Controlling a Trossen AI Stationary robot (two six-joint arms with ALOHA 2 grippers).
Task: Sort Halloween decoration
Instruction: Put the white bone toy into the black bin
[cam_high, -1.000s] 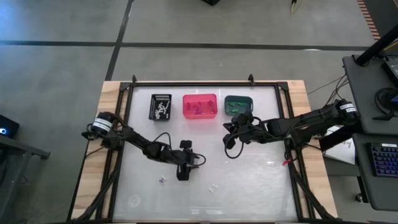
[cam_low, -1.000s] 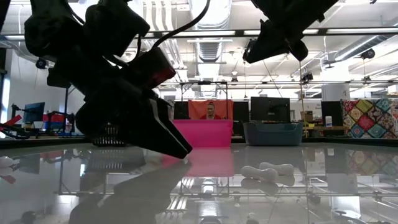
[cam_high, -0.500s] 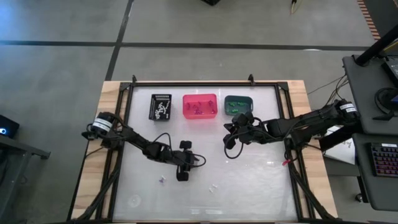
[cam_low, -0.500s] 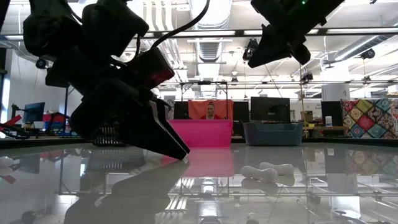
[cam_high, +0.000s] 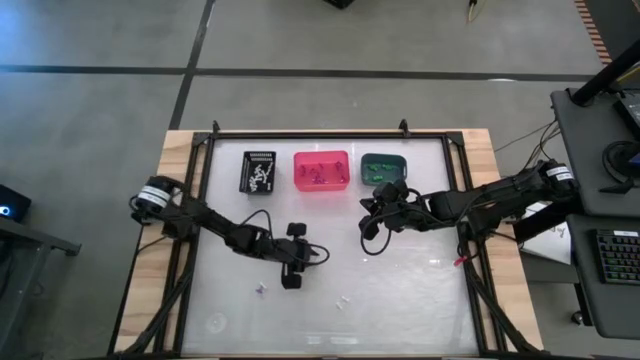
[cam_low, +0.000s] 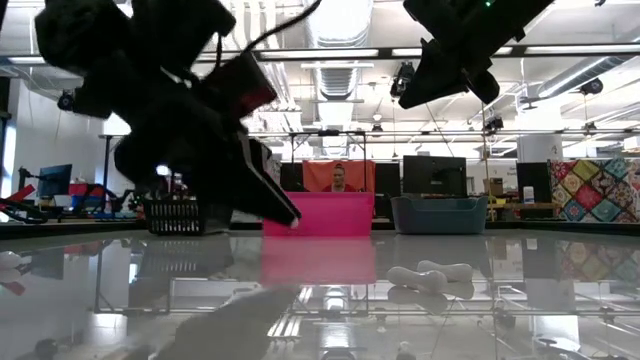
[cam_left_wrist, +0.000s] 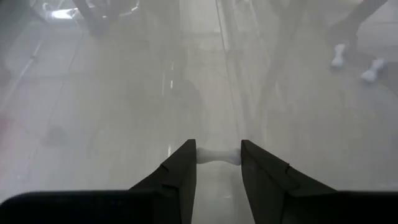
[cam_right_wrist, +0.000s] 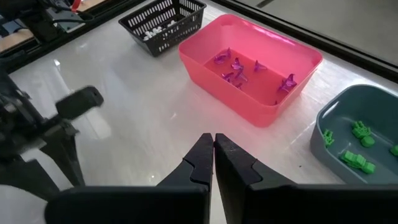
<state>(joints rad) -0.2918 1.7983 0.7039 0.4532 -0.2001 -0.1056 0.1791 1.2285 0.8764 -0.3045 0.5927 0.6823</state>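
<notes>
**Left tool clamped on a white bone, right tool shut by the bins**

My left tool (cam_left_wrist: 217, 163) sits near the middle of the desk, toward its near edge, with its two fingers pressed on the ends of a small white bone trinket (cam_left_wrist: 218, 157). From above I see the same tool (cam_high: 291, 280) at the end of the left arm. My right tool (cam_right_wrist: 213, 151) has its fingers together, holding nothing, and hangs just in front of the teal bin (cam_high: 382, 167).

The desk (cam_high: 420, 290) is a glossy pale sheet in a black frame, mirroring the ceiling lights. Beyond it is a wide workshop with monitors and a patchwork quilt (cam_low: 598, 190); a person (cam_low: 339, 179) sits behind the pink bin (cam_high: 321, 170).

On the near desk lie two more white bones (cam_low: 432, 274), and a tiny purple piece (cam_high: 262, 290) to their left; its shape I cannot make out.

Along the far edge, the black bin (cam_right_wrist: 163, 23) holds white pieces, the pink bin purple ones (cam_right_wrist: 237, 68), the teal bin green ones (cam_right_wrist: 356, 149).
</notes>
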